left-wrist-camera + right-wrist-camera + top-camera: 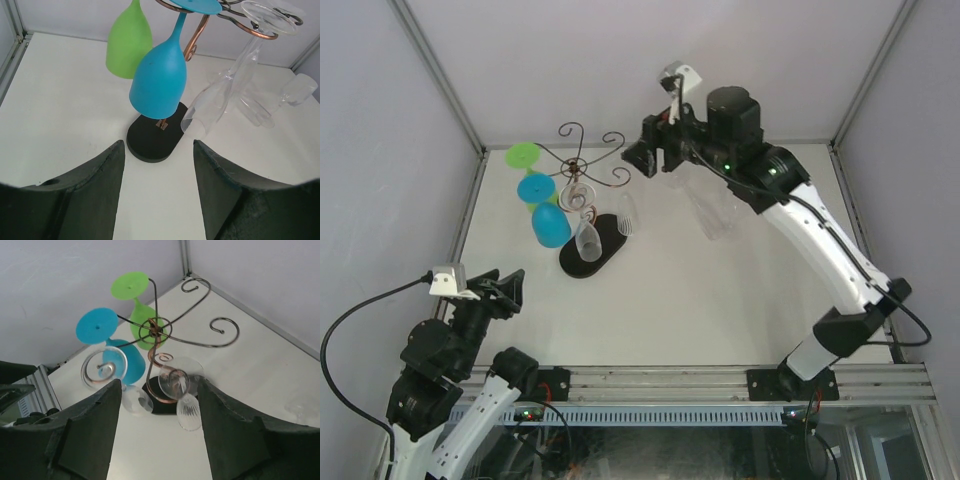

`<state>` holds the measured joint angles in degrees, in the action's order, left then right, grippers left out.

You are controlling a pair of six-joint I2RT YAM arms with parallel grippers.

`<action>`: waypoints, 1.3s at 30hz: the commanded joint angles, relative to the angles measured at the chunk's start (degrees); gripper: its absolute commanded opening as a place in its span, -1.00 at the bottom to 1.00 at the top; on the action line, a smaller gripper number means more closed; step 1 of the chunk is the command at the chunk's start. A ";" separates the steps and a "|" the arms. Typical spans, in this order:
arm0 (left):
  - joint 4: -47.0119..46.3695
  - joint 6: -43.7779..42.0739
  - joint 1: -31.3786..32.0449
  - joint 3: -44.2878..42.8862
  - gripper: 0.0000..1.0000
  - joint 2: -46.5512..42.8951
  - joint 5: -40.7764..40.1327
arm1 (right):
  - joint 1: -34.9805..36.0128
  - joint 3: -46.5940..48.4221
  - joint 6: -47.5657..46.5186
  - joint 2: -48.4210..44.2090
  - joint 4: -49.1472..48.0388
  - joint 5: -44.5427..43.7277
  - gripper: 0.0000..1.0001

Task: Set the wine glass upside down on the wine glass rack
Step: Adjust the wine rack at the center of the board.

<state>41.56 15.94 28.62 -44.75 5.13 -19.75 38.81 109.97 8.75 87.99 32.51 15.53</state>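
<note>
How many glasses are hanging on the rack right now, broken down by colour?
Green glass: 1
Blue glass: 1
Clear glasses: 2
Total hanging on the rack: 4

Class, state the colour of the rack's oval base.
Black base, clearest in the left wrist view.

The rack is showing dark wire, a coppery stem and a black base. Hanging on it, a green glass, a blue glass and a ribbed clear glass are standing out against the white table.
</note>
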 commanded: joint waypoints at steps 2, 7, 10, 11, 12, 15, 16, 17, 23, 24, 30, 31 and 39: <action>-0.61 -0.17 -0.50 0.54 0.22 0.07 0.11 | 3.68 13.76 -3.99 9.45 5.89 -1.16 0.22; -0.60 -0.13 -0.50 0.75 0.22 -0.54 -0.11 | 6.01 25.66 -5.24 18.41 8.77 -1.55 0.21; -0.70 -0.21 -0.50 0.87 0.22 -0.58 -0.19 | 6.37 27.90 -4.80 20.74 6.92 -1.34 0.18; -0.69 -0.21 -0.50 0.84 0.22 -0.56 -0.20 | 6.37 27.92 -4.51 21.20 5.91 -1.32 0.16; -0.69 -0.29 -0.50 0.89 0.22 -0.49 -0.20 | 6.36 27.93 -4.27 21.63 4.98 -1.18 0.15; -0.87 -0.38 -0.50 0.96 0.22 -0.44 -0.12 | 6.32 28.62 -3.89 23.37 2.87 -0.56 0.10; -0.87 -0.39 -0.50 0.98 0.22 -0.43 -0.09 | 6.31 29.20 -3.84 24.14 2.61 -0.38 0.09; -0.87 -0.43 -0.50 1.00 0.22 -0.46 -0.04 | 6.35 30.09 -3.71 25.07 2.53 -0.33 0.08; -0.87 -0.48 -0.50 1.07 0.22 -0.78 -0.19 | 6.42 33.65 -2.46 29.98 2.01 0.64 0.00; -0.87 -0.48 -0.50 1.07 0.22 -0.79 -0.27 | 6.58 33.64 -2.38 30.47 1.76 0.64 -0.01; -0.96 -0.48 -0.50 1.16 0.23 -0.79 -0.10 | 6.72 33.63 -2.43 32.51 0.36 -0.29 -0.02; -0.96 -0.48 -0.50 1.21 0.23 -0.75 -0.11 | 6.70 33.66 -2.45 32.82 0.12 -0.35 -0.02; -0.97 -0.50 -0.50 1.25 0.23 -0.83 -0.29 | 6.70 34.25 -2.96 35.02 -0.52 -0.65 -0.03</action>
<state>41.71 15.92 28.62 -44.69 4.69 -19.79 45.17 141.67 5.37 122.21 35.27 15.44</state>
